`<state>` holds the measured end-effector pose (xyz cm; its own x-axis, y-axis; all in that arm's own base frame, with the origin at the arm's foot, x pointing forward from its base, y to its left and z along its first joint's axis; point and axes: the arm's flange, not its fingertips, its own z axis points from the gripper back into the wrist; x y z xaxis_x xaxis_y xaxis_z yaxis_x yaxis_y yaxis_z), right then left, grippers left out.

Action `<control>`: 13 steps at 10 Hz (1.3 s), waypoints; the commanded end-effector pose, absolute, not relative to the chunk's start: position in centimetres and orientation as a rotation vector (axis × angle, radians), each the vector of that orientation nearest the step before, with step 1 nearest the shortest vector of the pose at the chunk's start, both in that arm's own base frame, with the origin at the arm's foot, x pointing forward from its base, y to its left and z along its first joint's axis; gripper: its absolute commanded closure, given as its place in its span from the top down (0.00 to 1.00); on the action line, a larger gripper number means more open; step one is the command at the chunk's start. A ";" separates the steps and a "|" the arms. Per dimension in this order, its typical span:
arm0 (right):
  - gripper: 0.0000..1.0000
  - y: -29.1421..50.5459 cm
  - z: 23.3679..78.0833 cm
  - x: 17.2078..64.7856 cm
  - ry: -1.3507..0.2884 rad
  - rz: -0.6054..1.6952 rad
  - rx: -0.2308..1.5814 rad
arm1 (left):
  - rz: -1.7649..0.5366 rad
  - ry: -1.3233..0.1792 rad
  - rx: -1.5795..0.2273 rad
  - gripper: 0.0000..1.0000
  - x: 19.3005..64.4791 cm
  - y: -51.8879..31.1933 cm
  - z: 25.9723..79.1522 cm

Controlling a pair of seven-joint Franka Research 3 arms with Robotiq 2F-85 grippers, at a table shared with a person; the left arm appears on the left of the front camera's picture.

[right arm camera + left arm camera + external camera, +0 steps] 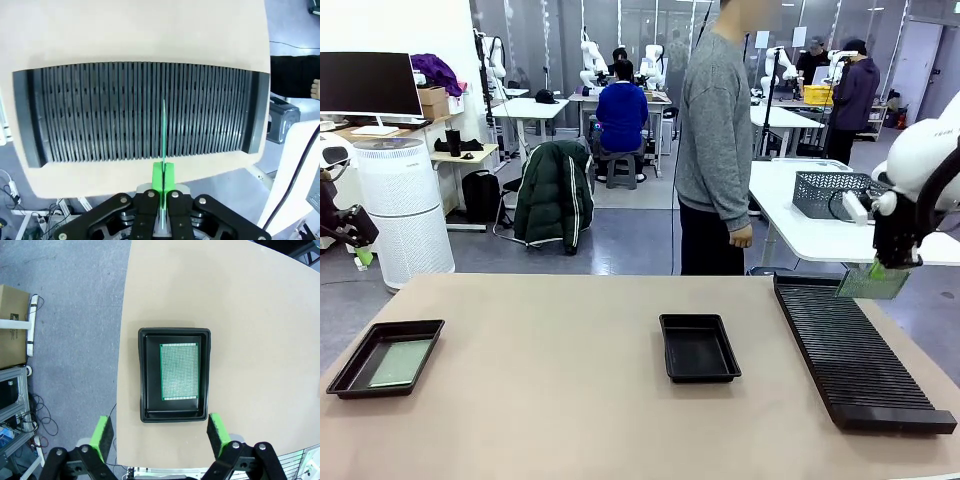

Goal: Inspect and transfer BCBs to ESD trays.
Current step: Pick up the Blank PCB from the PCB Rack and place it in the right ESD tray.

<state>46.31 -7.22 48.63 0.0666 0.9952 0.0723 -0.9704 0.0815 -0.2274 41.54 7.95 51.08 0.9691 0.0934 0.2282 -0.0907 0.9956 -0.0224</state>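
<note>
At the left of the table (570, 420), I have the left gripper (159, 426) above the first ESD tray (142, 375), jaws spread wide and holding nothing. One BCB (179, 371) lies flat on that tray's floor, its long axis parallel to the tray's.

At mid-table, the second ESD tray (700, 378) is empty. Its long axis runs from the robot's side toward the person (715, 130).

At the right, the right gripper (890, 265) is clamped on a second BCB (872, 283) over the middle of the slotted rack (855, 360). The empty tray lies left of and below this gripper. The right arm is the nearer one, so I judge the placement falls to it.

The front view shows the held board's face. The right wrist view shows it edge-on, in line with the slots. Its lower edge is out of them.
</note>
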 end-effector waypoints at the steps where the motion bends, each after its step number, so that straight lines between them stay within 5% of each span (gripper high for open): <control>1: 0.00 -7.6 52.8 45.7 -0.182 1.494 -0.115 | 0.092 -0.243 -0.010 1.00 41.4 8.0 50.8; 8: 0.00 -8.5 66.9 43.8 -0.141 1.433 -0.042 | 0.092 -0.243 -0.010 1.00 41.4 8.0 50.8; 13: 0.00 -8.8 71.0 43.2 -0.147 1.417 -0.047 | 0.092 -0.243 -0.010 1.00 41.4 8.0 50.8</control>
